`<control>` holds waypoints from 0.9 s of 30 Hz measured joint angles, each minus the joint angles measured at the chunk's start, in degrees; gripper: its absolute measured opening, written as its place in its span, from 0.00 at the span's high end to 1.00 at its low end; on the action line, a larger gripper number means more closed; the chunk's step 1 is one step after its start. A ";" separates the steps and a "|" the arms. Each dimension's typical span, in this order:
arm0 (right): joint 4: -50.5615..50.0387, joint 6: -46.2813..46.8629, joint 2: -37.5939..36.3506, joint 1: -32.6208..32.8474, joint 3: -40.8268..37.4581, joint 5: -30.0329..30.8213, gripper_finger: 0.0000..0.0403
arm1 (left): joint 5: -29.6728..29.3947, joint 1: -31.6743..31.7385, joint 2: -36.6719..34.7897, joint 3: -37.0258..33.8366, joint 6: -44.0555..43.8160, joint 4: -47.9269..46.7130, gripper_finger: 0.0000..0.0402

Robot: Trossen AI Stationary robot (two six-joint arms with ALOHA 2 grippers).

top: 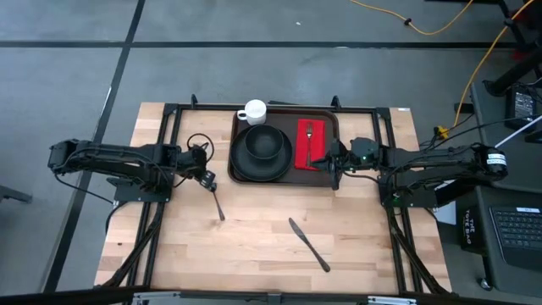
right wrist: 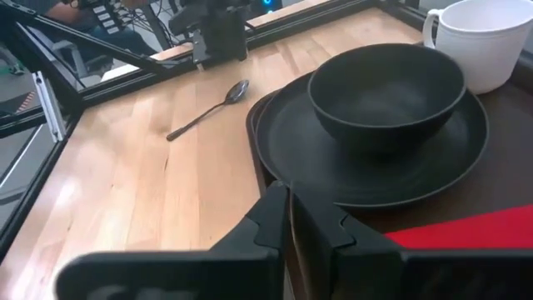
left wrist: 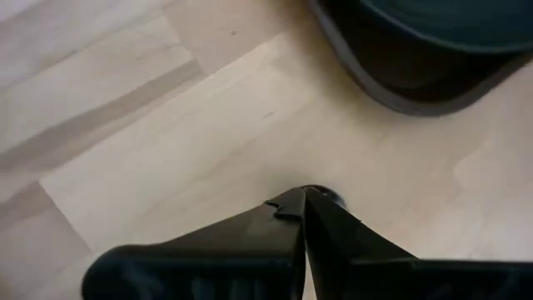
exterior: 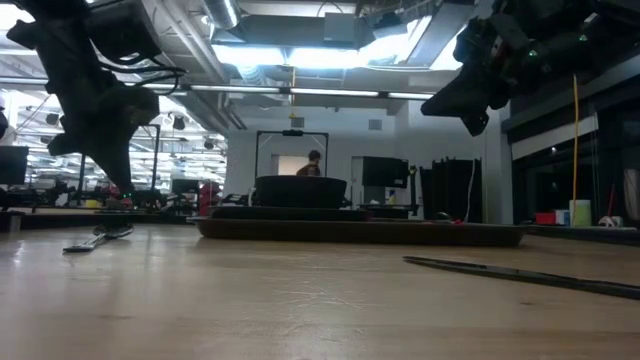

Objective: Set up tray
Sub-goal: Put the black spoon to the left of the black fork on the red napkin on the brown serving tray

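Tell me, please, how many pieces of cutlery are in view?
3. A fork lies on the red napkin in the tray; a spoon and a knife lie on the table.

Table: you have a light wooden butcher-block table [top: 254, 246] with a black frame along its edges.
Tray: the tray [top: 326, 166] lies at your far middle.
Spoon: the spoon [top: 217, 203] lies left of centre.
Knife: the knife [top: 308, 244] lies diagonally, near the front.
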 joint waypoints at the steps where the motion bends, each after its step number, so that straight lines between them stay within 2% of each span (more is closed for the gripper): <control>1: 0.02 -0.02 0.00 0.00 0.00 0.00 0.94 | 0.11 0.01 0.00 0.00 1.27 -0.01 0.99; 6: 0.02 -0.02 0.02 0.00 0.00 0.28 0.94 | 1.42 0.00 0.00 0.02 4.14 -0.01 0.99; 12: 0.03 -0.02 0.60 0.00 0.00 4.90 0.94 | 1.88 0.00 0.00 0.04 2.14 -0.02 0.99; 19: 1.01 0.04 4.28 0.00 0.00 4.90 0.94 | 4.63 0.00 0.02 0.07 1.25 -0.20 0.99; 27: 8.74 -0.09 9.35 0.00 0.00 3.25 0.94 | 5.22 0.00 0.02 0.07 1.94 -2.47 0.99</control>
